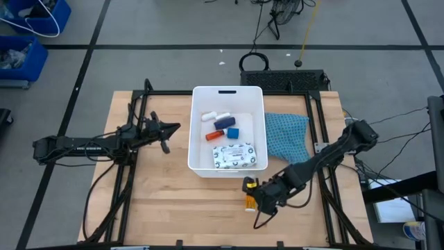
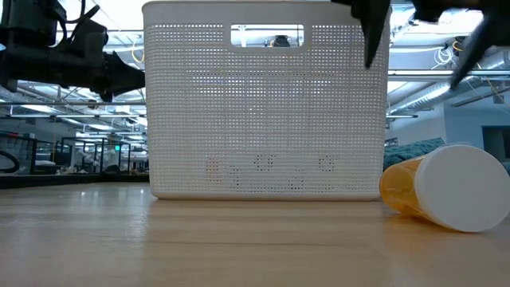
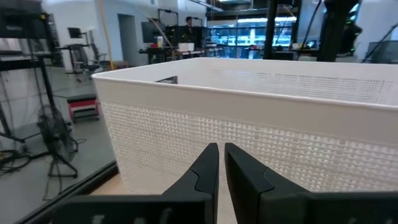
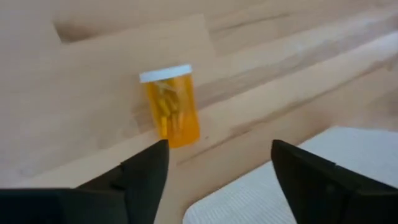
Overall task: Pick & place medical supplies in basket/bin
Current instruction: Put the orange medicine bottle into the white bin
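Observation:
The white tub (image 1: 195, 132) stands mid-table, and its perforated wall (image 2: 263, 119) fills the low view. Inside lie white tubes (image 1: 215, 115), a dark blue piece (image 1: 224, 123), a blue cube (image 1: 232, 132), a red bottle (image 1: 214, 136) and a patterned packet (image 1: 232, 155). An orange bottle with a white cap (image 1: 248, 203) (image 4: 171, 109) (image 2: 446, 187) lies on its side on the table, near of the tub. My right gripper (image 1: 255, 196) (image 4: 217, 162) (image 2: 421, 44) hovers open above the bottle without touching it. My left gripper (image 1: 173, 128) (image 3: 221, 163) is shut, level, just left of the tub's wall (image 3: 261, 130).
A teal cloth (image 1: 286, 135) lies on the table right of the tub. Bare wood (image 1: 166, 208) spreads across the table's near part. A dark metal frame (image 1: 139, 104) runs along the table's sides. Blue crates (image 1: 28, 35) stand on the floor far left.

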Robot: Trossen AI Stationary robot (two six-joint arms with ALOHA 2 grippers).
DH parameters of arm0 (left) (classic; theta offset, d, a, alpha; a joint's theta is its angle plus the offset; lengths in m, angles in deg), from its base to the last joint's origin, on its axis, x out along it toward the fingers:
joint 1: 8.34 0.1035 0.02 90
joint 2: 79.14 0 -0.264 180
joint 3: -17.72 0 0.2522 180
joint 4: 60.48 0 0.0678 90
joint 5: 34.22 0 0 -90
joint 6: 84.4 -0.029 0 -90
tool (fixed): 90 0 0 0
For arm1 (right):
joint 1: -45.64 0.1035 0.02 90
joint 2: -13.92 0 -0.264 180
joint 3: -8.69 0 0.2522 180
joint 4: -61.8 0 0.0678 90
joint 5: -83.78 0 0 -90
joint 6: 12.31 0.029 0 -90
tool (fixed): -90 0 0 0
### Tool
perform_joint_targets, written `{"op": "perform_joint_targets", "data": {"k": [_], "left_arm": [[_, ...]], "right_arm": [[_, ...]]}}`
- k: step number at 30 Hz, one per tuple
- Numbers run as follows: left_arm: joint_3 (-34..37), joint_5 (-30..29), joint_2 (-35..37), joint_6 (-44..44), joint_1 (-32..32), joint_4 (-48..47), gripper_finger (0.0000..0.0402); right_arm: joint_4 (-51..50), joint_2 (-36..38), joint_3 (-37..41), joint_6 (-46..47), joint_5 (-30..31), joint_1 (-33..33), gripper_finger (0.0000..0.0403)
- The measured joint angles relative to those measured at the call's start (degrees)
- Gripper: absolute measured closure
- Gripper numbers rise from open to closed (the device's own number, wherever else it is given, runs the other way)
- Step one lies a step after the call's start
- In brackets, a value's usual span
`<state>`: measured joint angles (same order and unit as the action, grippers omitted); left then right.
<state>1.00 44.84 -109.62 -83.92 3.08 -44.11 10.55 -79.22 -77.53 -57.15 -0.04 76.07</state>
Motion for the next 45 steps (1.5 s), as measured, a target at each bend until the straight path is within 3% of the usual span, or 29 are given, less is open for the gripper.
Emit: {"op": "perform_joint_targets", "data": {"k": [9,18,26,32,39,43,45], "left_arm": [[0.0,5.3,0.0,1.3,0.0,0.0,0.0369],[0.0,5.5,0.0,1.8,0.0,0.0,0.0369],[0.0,5.5,0.0,1.6,0.0,0.1,0.0369],[0.0,5.5,0.0,1.9,0.0,0.1,0.0369],[0.0,5.5,0.0,1.8,0.0,0.1,0.0369],[0.0,5.5,0.0,1.6,0.0,0.1,0.0369],[0.0,5.5,0.0,1.5,0.0,0.1,0.0369]], "right_arm": [[11.2,-1.5,7.0,-3.7,-0.8,0.0,0.0101],[16.6,-1.5,13.9,-7.2,-3.3,-0.1,0.0101],[21.9,-1.5,14.7,-7.9,-3.6,-1.6,0.0101],[21.8,-1.5,14.7,-5.5,-12.9,-4.9,0.0101],[22.8,-1.8,14.7,-9.2,-18.7,-7.2,0.0101],[23.3,-4.4,14.7,-12.9,-17.8,-7.4,0.0101],[25.0,-6.6,14.7,-14.9,-14.4,-7.0,0.0101]]}}
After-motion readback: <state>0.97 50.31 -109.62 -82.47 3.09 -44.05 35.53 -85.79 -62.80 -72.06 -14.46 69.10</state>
